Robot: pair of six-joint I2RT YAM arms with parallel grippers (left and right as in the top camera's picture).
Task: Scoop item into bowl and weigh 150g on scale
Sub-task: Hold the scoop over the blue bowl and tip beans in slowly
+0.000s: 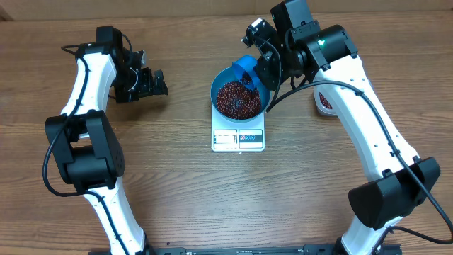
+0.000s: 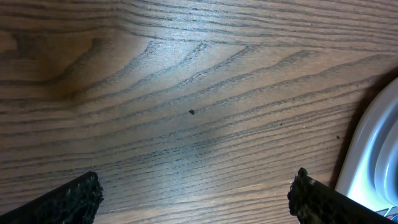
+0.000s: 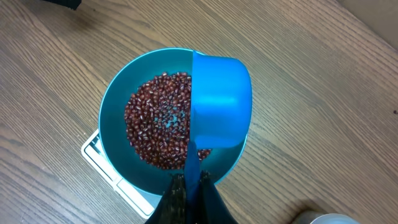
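From overhead I see the bowl (image 1: 216,88) sitting on the scale (image 1: 238,139) near the middle of the table (image 1: 177,184), the beans (image 1: 238,99) heaped inside it; the bowl covers the back of the scale and leaves only the display strip in sight; the scoop (image 1: 246,69) is tipped over the bowl's far right rim, its handle in the right gripper (image 1: 259,71), whose arm hides part of a tub (image 1: 324,101) off to the right; the left gripper (image 1: 160,82) sits well apart to the left, jaws spread, holding nothing.

Through the left wrist I get bare table with one dark speck (image 2: 191,112), both fingers (image 2: 68,199) wide at the lower corners, and a white rounded edge (image 2: 373,155) at the right that I cannot identify.

Through the right wrist the gripper is clamped on the scoop's handle; the scoop's back blocks the right part of the beans; a corner of the scale pokes out beneath the bowl.
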